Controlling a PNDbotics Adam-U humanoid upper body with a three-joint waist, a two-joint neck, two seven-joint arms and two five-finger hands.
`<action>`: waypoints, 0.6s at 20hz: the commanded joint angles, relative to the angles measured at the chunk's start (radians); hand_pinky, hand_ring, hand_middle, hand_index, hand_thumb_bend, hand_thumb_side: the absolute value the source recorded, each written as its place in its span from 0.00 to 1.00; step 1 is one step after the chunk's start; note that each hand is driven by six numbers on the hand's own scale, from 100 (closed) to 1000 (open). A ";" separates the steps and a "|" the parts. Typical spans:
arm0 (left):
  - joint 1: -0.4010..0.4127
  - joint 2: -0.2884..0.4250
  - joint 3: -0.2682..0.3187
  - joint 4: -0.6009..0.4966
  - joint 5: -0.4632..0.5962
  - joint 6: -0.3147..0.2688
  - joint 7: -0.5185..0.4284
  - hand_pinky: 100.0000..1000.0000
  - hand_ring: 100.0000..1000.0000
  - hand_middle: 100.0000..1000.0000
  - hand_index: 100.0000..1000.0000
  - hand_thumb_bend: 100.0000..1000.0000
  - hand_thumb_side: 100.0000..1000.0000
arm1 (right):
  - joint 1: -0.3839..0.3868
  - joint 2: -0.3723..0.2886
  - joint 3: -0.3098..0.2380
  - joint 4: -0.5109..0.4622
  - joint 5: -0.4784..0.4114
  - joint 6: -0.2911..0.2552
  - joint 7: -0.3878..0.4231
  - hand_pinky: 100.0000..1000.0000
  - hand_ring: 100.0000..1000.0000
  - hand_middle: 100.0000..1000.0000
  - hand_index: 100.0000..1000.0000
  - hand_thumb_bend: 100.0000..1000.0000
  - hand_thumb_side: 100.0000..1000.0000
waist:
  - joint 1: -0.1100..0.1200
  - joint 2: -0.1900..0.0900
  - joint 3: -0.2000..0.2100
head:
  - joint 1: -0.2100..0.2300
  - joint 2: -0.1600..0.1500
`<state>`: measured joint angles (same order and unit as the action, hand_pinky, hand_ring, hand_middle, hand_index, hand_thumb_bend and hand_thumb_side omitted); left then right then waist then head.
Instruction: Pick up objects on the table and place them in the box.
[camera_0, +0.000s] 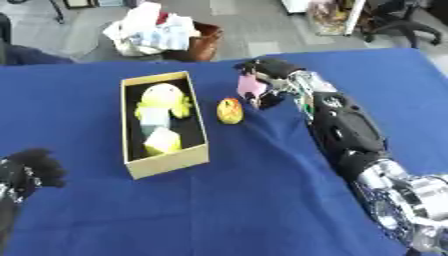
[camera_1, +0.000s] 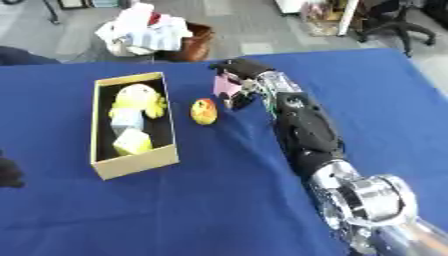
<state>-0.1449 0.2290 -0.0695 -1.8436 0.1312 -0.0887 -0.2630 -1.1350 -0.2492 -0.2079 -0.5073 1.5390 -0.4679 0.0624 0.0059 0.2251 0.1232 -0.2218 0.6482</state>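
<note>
A tan cardboard box (camera_0: 167, 162) lies on the blue table, holding a yellow plush toy (camera_0: 162, 99) and pale blocks (camera_0: 160, 140). Just right of the box rests a small yellow-orange egg-shaped object (camera_0: 229, 110). My right hand (camera_0: 269, 70) reaches in from the lower right, its fingers curled round a pink object (camera_0: 251, 86) held a little above the cloth, right of the egg shape. At the lower left edge my left hand (camera_0: 31, 170) idles with its fingers spread, holding nothing.
Beyond the table's far edge, a brown basket (camera_0: 199, 44) heaped with white cloth stands on the floor. An office chair (camera_0: 404, 22) sits at the upper right. Blue tablecloth (camera_0: 219, 200) stretches in front of the box.
</note>
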 joint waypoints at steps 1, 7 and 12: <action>-0.013 0.019 0.001 -0.020 0.004 -0.002 -0.002 0.60 0.62 0.59 0.77 0.00 0.79 | -0.012 -0.007 0.005 -0.008 0.037 -0.003 -0.039 0.76 0.79 0.80 1.00 0.00 0.08 | -0.008 0.000 0.001 | -0.004 -0.013; -0.014 0.018 0.000 -0.020 0.005 -0.002 -0.004 0.60 0.62 0.59 0.77 0.00 0.79 | -0.010 -0.004 0.004 -0.003 0.069 -0.007 -0.077 0.63 0.65 0.66 0.96 0.00 0.08 | -0.008 -0.001 0.000 | -0.007 -0.014; -0.014 0.018 0.000 -0.021 0.007 -0.002 -0.005 0.60 0.62 0.59 0.77 0.00 0.79 | -0.008 -0.003 0.004 0.003 0.072 -0.010 -0.088 0.70 0.75 0.79 1.00 0.00 0.08 | -0.008 -0.002 -0.001 | -0.010 -0.014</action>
<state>-0.1473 0.2290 -0.0696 -1.8438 0.1328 -0.0888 -0.2640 -1.1317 -0.2415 -0.2077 -0.5050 1.6016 -0.4788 -0.0231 0.0059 0.2259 0.1228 -0.2297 0.6482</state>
